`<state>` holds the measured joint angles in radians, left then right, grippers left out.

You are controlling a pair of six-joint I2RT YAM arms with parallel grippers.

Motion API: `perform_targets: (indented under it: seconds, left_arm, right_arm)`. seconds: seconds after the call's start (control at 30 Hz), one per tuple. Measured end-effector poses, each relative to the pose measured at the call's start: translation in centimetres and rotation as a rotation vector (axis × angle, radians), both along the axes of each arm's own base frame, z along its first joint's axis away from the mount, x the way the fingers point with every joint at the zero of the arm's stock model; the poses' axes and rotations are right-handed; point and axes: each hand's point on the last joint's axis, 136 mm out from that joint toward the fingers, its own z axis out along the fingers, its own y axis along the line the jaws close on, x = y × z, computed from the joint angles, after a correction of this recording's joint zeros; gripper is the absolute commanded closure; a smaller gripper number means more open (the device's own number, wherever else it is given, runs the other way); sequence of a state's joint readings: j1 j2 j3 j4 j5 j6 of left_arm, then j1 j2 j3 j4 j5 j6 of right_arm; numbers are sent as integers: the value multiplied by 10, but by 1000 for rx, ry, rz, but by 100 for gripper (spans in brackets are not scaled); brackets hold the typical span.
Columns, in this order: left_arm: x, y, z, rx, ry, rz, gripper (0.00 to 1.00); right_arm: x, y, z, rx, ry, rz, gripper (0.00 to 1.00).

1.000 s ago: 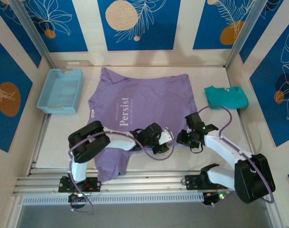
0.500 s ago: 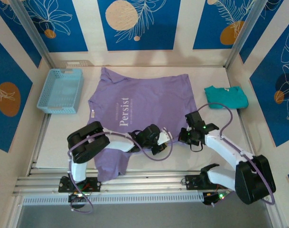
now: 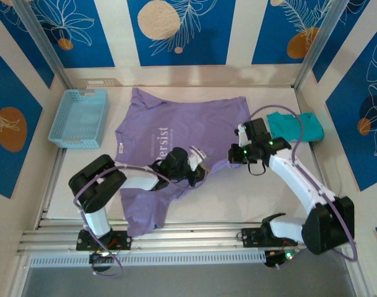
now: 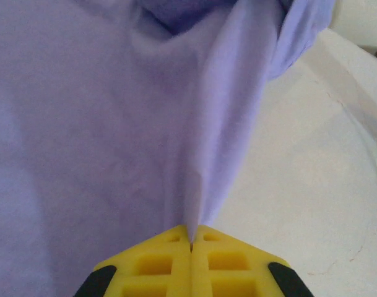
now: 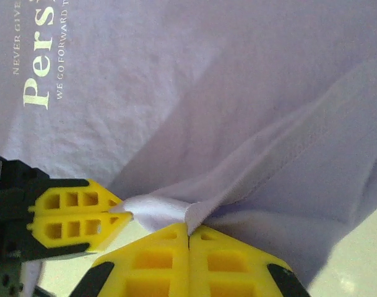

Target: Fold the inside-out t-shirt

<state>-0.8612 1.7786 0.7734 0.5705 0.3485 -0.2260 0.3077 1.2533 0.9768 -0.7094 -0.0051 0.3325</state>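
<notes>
T-shirt [image 3: 176,133]: spread flat mid-table [image 3: 231,198], its near-left corner reaching toward the arm bases. Basket [image 3: 80,117]: left of the t-shirt, just apart from it; smaller folded shirt [image 3: 294,125]: right of the t-shirt, apart, toward the far right corner. Left gripper [image 4: 191,230] and right gripper [image 5: 188,230]: close side by side at the t-shirt's near-right edge, each pinching a fold of it.
</notes>
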Motion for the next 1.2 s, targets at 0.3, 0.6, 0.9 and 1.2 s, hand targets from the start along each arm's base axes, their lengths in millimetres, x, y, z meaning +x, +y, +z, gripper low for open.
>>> perform_targets:
  seconds: [0.3,0.6,0.9,1.2]
  left_arm:
    - [28,36,-20,-41,174,150,100]
    - [27,38,-25,-27,194,159,100]
    - [26,40,-28,-16,204,161,100]
    - [26,39,-28,-17,225,167,100]
  right_arm:
    - [56,-8,-25,-141,33,73,100]
    - [92,-48,-43,-354,73,-45,97]
    - [68,-57,-38,-296,65,-109,65]
    - [24,-34,-58,-114,99,-130,56]
